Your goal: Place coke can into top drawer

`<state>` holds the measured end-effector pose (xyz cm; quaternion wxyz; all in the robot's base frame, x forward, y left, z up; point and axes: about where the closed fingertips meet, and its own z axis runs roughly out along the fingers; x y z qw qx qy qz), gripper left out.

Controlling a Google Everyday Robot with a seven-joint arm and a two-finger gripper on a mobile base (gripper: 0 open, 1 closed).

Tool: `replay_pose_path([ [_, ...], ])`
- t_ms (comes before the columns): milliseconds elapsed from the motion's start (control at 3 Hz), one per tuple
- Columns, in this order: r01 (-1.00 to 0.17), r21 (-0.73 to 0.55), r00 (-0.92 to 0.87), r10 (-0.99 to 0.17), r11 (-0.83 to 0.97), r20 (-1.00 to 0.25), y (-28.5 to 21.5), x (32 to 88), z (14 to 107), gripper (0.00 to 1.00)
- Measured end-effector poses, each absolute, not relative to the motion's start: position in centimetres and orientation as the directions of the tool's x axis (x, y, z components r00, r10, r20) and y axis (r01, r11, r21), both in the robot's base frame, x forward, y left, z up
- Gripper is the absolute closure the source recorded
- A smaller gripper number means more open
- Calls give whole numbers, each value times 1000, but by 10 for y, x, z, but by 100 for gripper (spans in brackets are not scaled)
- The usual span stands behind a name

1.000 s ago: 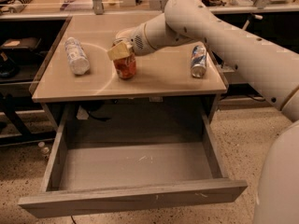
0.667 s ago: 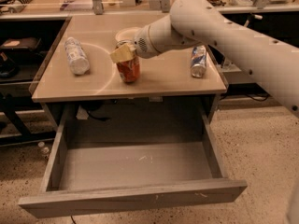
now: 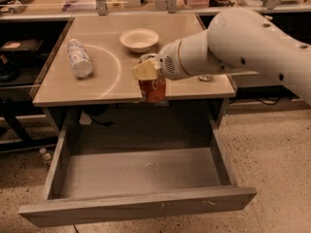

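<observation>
My gripper point(image 3: 147, 72) is shut on the coke can point(image 3: 152, 88), a red-orange can with pale lettering. It holds the can upright in the air at the countertop's front edge, above the back of the top drawer point(image 3: 138, 208). The drawer is pulled fully open below; its grey inside holds nothing. The yellowish fingers point(image 3: 145, 70) cover the can's top.
A clear white-labelled bottle point(image 3: 79, 58) lies on the left of the countertop point(image 3: 97, 89). A white bowl point(image 3: 139, 39) stands at the back middle. My white arm point(image 3: 243, 42) covers the counter's right side. Black shelves stand to the left.
The can has been lifted off the countertop and carried forward to its front edge, over the open drawer. The arm now hides the blue-and-silver can; the bowl shows.
</observation>
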<state>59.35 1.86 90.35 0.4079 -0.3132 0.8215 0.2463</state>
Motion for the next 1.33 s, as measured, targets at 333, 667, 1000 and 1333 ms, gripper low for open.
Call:
replay_pose_path([
  [333, -651, 168, -514, -267, 740, -815, -1, 544, 897, 100],
  [667, -651, 168, -514, -267, 740, -815, -1, 544, 897, 100],
  [1000, -605, 235, -583, -223, 761, -781, -2, 524, 868, 100],
  [1333, -532, 307, -658, -157, 789, -737, 1, 497, 817, 100],
])
